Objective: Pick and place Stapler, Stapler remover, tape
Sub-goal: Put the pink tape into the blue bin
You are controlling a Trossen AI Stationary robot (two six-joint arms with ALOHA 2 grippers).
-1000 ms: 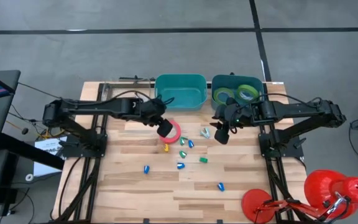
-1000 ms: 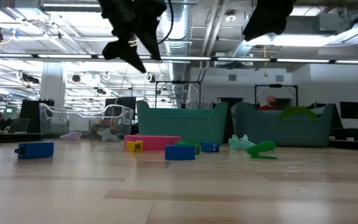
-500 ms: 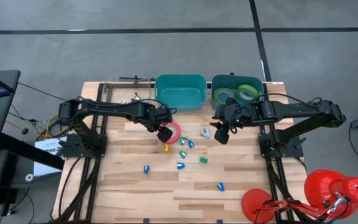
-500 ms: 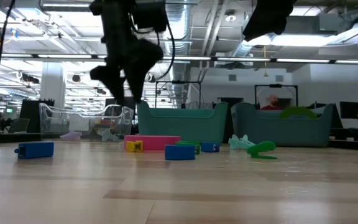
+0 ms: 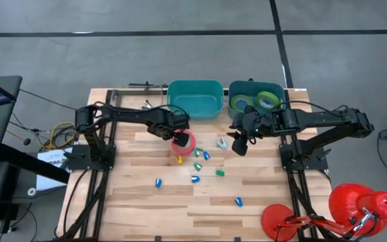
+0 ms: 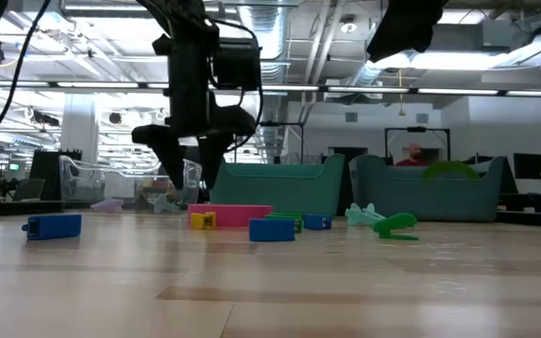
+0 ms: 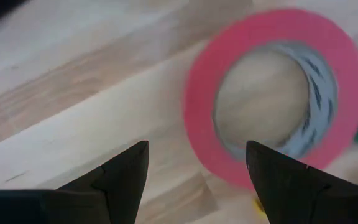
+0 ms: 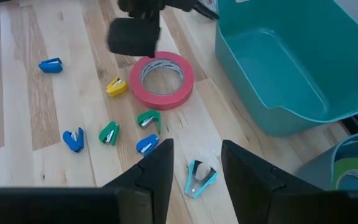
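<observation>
Pink-red tape (image 5: pixel 185 141) lies flat on the desk (image 5: pixel 133 202), a little in from the far edge and just in front of the empty teal bin (image 5: pixel 195 99). Directly over its far-left rim hangs the left gripper (image 5: pixel 179 140), fingers spread and grasping nothing; in the left wrist view the two dark fingers (image 7: pixel 124 172) straddle the near edge of the roll, which shows a grey inner core. From table height the gripper (image 6: pixel 188 174) sits low, its tips just above the pink roll (image 6: pixel 233 215).

Two green tapes (image 5: pixel 259 101) rest inside the second teal bin (image 5: pixel 282 91) at the far right of the desk. The right gripper (image 5: pixel 239 145) hovers near that bin, above the desk, its fingers (image 8: pixel 244 171) parted with nothing between them. A pale teal staple remover (image 5: pixel 222 142) lies just beside it. Small blue, green and yellow staplers (image 5: pixel 198 165) are scattered toward the desk's middle.
</observation>
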